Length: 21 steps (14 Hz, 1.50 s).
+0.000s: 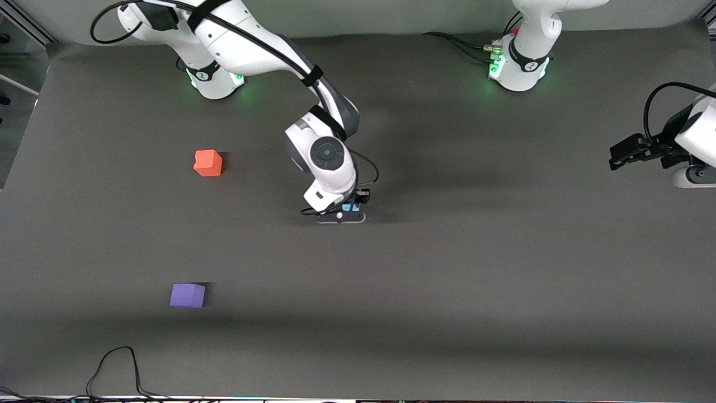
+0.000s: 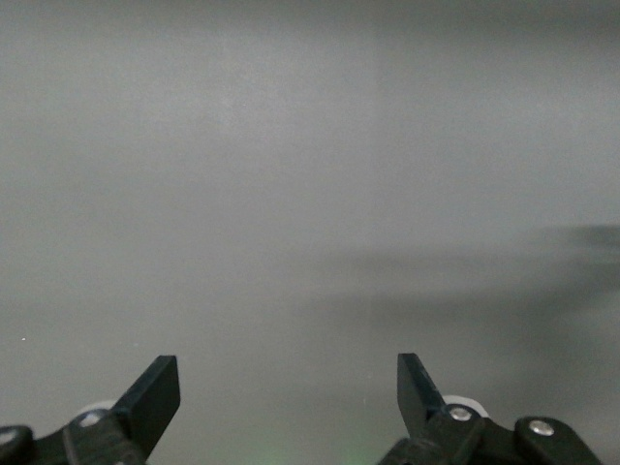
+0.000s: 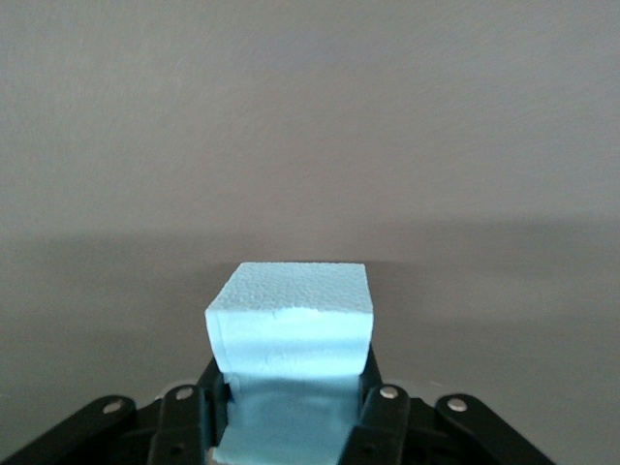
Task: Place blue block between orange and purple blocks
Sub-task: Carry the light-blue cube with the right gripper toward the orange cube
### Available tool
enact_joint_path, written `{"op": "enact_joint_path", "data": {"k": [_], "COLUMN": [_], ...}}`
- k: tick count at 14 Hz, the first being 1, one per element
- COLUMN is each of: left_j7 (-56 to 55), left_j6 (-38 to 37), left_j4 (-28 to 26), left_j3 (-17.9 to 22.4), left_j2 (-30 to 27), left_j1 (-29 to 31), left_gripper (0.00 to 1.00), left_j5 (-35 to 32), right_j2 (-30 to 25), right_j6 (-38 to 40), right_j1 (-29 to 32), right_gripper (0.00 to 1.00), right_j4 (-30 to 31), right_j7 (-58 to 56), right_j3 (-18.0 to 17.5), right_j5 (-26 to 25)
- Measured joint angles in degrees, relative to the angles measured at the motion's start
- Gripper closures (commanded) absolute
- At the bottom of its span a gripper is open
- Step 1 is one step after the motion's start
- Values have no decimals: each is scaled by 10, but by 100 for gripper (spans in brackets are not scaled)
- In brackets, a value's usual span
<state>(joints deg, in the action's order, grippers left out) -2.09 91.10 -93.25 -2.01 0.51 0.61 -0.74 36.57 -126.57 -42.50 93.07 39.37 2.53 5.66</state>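
Observation:
In the right wrist view the light blue block [image 3: 291,320] sits pinched between the two black fingers of my right gripper [image 3: 291,387], which is shut on it. Seen from the front, that gripper [image 1: 349,210] is low at the table's middle, with only a sliver of the blue block [image 1: 351,207] showing under the wrist. The orange block [image 1: 208,163] rests toward the right arm's end of the table. Nearer the front camera lies the purple block [image 1: 188,295]. My left gripper [image 1: 626,154] waits open at the left arm's end, nothing between its fingers [image 2: 155,392].
A black cable [image 1: 114,369] loops onto the table's front edge, nearer the camera than the purple block. The grey mat [image 1: 447,280] covers the whole table.

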Motion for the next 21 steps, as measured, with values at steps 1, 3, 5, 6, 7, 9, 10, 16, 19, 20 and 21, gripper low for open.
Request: {"op": "enact_joint_path", "data": {"k": [1, 3, 5, 6, 7, 9, 10, 16, 19, 20, 21], "left_j7": [0, 0, 0, 0, 0, 0, 0, 1, 1, 1, 2], "left_j6": [0, 0, 0, 0, 0, 0, 0, 0, 0, 0, 0], "left_j4": [0, 0, 0, 0, 0, 0, 0, 0, 0, 0, 0], "left_j3": [0, 0, 0, 0, 0, 0, 0, 1, 0, 0, 0], "left_j2": [0, 0, 0, 0, 0, 1, 1, 2, 2, 2, 2], "left_j1": [0, 0, 0, 0, 0, -1, -1, -1, -1, -1, -1], "left_gripper": [0, 0, 0, 0, 0, 0, 0, 0, 0, 0, 0], "left_j5": [0, 0, 0, 0, 0, 0, 0, 0, 0, 0, 0], "right_j2": [-22, -79, -136, -158, -174, -190, -195, -231, -270, -281, -291], "right_j6": [43, 127, 202, 244, 291, 377, 402, 439, 442, 442, 441], "right_j1": [14, 33, 35, 35, 36, 46, 51, 55, 61, 61, 61], "right_gripper": [98, 98, 98, 98, 98, 98, 98, 98, 98, 100, 100], "right_j4": [-9, -26, -47, -66, -92, -142, -156, -113, -60, -44, -32], "right_j7": [-11, -24, -25, -25, -27, -56, -74, -291, -408, -439, -467], "right_j3": [0, 1, 13, 20, 27, 33, 37, 157, 235, 254, 273], "right_j5": [0, 0, 0, 0, 0, 0, 0, -3, -37, -47, -50]}}
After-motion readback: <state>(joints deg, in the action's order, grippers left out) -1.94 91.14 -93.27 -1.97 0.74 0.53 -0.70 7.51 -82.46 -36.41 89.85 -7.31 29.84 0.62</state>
